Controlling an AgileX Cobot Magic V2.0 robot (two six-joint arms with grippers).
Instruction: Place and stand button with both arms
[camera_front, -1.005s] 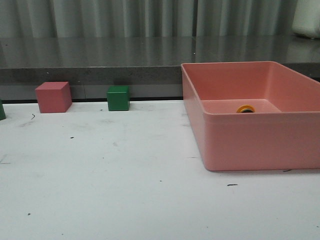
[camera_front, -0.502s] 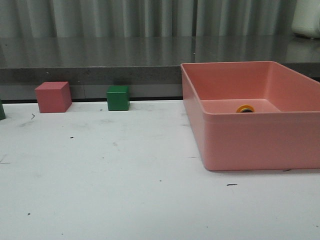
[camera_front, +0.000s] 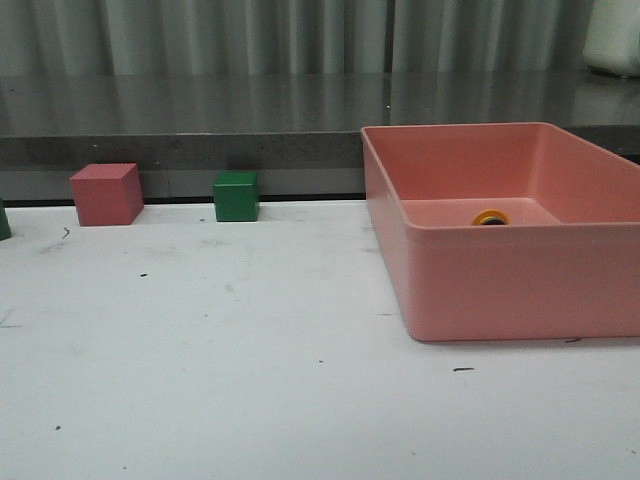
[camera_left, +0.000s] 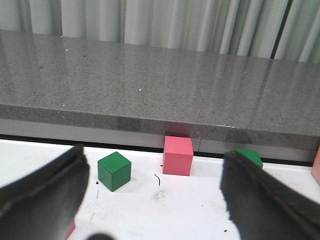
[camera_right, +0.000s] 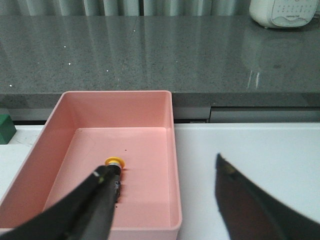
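Hovering with forks spread apart and empty, the left gripper (camera_left: 155, 200) and right gripper (camera_right: 165, 200) are waiting; pickup is not yet begun. Lying inside the pink plastic bin (camera_front: 480, 290) toward the worktop's far right corner, the yellow-capped black push button (camera_right: 114, 164) is calling for the right arm's descent.

Across the front view almost nothing differs from the earlier pictures. The only shift is slight: the pink cube (camera_front: 106, 194) and the green cube (camera_front: 236, 196) at the back of the counter (camera_front: 220, 360) sat a hair further left half a second ago and now stand where they did a second ago, a wobble that could be the camera's as easily as theirs.
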